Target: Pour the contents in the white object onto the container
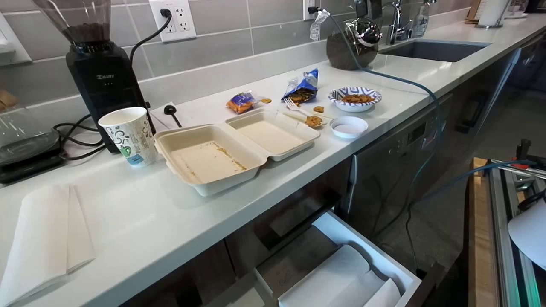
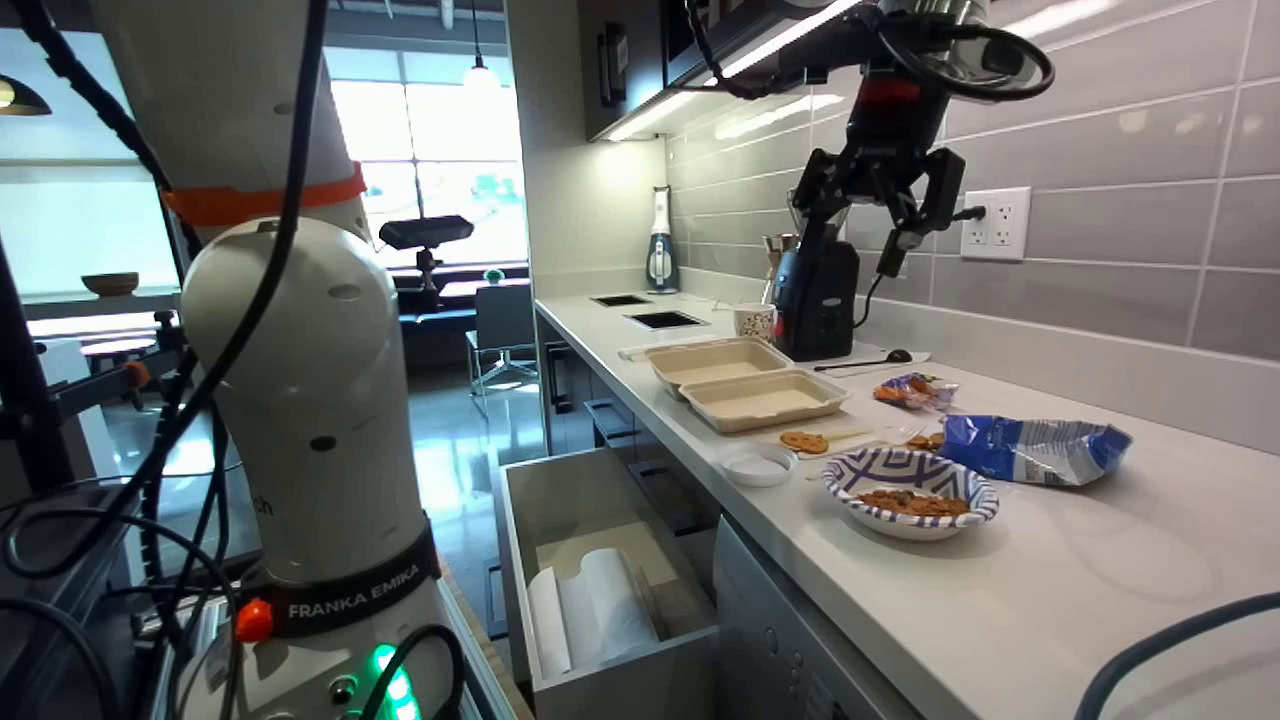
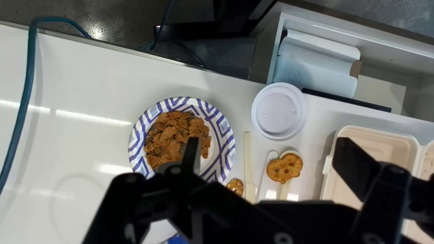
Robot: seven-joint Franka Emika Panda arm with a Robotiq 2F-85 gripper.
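Note:
The white object, a small low white cup, stands near the counter's front edge in both exterior views and the wrist view. No brown bits show inside it. The container, an off-white foam clamshell box, lies open with two halves; part of it shows at the right of the wrist view. Thin brown crumbs lie in one half. My gripper is open and empty, high above the counter. In the wrist view its fingers are wide apart, the cup beyond them.
A blue-patterned bowl with brown flakes stands beside the cup. A cookie lies on plastic cutlery. A blue snack bag, small pack, tall paper cup and coffee grinder stand around. A drawer is pulled open below.

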